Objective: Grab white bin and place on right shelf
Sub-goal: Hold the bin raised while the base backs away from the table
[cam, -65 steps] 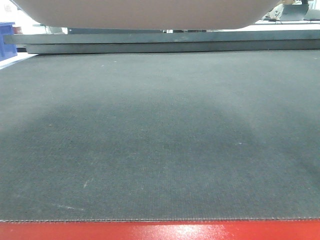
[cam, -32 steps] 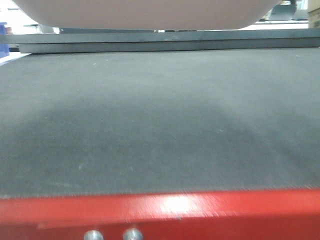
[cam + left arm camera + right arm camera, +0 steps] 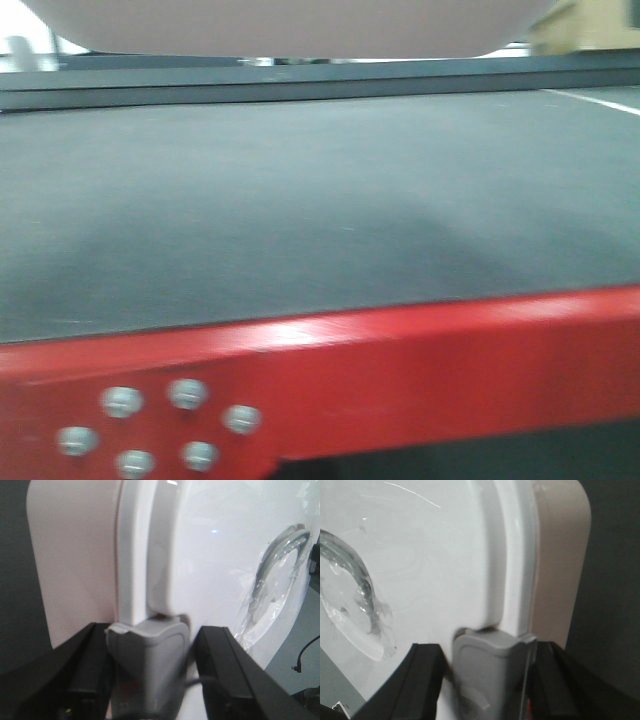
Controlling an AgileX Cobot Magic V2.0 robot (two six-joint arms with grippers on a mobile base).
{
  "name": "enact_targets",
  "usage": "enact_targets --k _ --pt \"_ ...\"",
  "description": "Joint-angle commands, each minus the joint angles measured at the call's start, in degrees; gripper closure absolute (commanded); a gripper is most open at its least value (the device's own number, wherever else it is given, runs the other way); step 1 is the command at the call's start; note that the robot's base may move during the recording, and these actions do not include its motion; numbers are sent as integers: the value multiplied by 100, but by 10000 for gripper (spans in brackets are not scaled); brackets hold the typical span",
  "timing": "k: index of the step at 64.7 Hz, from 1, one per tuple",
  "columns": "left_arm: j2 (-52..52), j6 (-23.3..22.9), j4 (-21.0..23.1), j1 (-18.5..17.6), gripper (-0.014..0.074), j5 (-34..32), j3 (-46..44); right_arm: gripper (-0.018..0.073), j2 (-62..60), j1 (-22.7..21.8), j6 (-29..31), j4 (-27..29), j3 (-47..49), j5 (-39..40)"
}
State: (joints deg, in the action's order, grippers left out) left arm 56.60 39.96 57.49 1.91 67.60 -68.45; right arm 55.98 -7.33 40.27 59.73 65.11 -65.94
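**Bin up and leaving the table**

In the front view the bin [image 3: 290, 25] hangs at 12 o'clock, its underside clear of the dark table [image 3: 300, 200]. Over the last second the table's red frame [image 3: 420, 360] has climbed from a thin strip at 6 o'clock to a broad band. It now slopes up toward 3 o'clock, and its bolts [image 3: 187, 393] show at 7 o'clock. The picture is smeared. I judge that the base is backing off and turning while the bin rides along, so the grab is done and the carry has begun.

The left gripper [image 3: 150, 655] has its jaws closed narrow on the grey latch [image 3: 147, 675] at one end of the bin, under the glossy lid [image 3: 225, 555]. The right gripper [image 3: 490, 672] clamps the latch [image 3: 490, 665] at the other end in the same way.

The shelf is in no view, so how far the turn has to run cannot be told. The latches are small holds for a big tote, so a quick swing could work one loose.
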Motion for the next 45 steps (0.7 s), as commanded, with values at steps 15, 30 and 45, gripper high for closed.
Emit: enact_targets --k 15,30,45 --pt "-126 99 1066 -148 409 712 -155 209 -120 119 76 1451 173 -874" --pt "-126 99 1066 -148 409 712 -155 209 -120 119 76 1451 173 -857" --pt "-126 99 1066 -148 409 712 -155 209 -120 119 76 1451 173 -805"
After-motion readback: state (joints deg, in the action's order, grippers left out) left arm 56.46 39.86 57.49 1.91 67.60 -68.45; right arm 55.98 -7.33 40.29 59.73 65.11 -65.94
